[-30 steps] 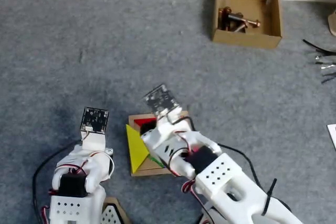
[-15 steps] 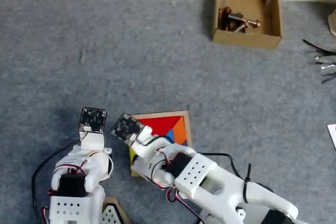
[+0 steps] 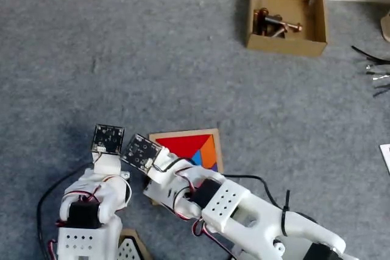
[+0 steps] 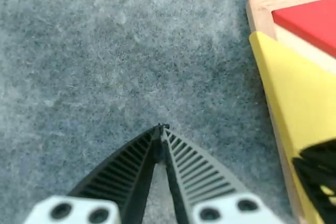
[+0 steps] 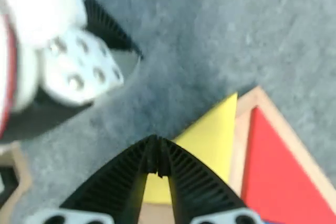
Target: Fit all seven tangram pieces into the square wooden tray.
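The left hand (image 4: 161, 127) is closed and empty over the desk (image 3: 91, 59) just beside the wooden tray (image 3: 214, 133), the right hand (image 5: 156, 140) is closed and empty over the yellow triangle (image 5: 210, 129) lying across the tray's rim, a red piece (image 3: 183, 144) and an orange piece (image 3: 209, 150) sit inside, and a cardboard box (image 3: 286, 42) stands well apart.

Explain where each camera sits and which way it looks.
High view: fixed above, looking down on table, wooden tray and both arms.
Left wrist view: on the left arm, looking past the shut left gripper at the table.
Right wrist view: on the right arm, looking past the shut right gripper at the yellow piece.
Both wrist views share the yellow piece and the wooden tray.
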Tool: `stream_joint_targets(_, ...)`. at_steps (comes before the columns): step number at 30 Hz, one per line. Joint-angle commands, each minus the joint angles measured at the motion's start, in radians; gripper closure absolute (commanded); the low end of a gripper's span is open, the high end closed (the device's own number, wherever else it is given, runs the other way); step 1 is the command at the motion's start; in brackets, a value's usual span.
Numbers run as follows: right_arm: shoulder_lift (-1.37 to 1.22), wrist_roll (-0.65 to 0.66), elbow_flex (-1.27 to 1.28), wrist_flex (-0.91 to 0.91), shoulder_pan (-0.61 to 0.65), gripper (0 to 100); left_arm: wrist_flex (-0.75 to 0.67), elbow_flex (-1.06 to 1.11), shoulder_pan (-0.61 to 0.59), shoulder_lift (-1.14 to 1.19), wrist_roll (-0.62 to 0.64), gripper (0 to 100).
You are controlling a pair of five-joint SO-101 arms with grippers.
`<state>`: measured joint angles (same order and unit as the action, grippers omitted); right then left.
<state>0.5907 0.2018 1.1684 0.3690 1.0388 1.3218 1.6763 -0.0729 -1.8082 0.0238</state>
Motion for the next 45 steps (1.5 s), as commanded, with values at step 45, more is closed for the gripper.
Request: stream_joint_targets(45,-0.010,-0.052,0.097,-0.311,-0.071,99.4,0.005,0.019,-0.016,-0.005,0.006,99)
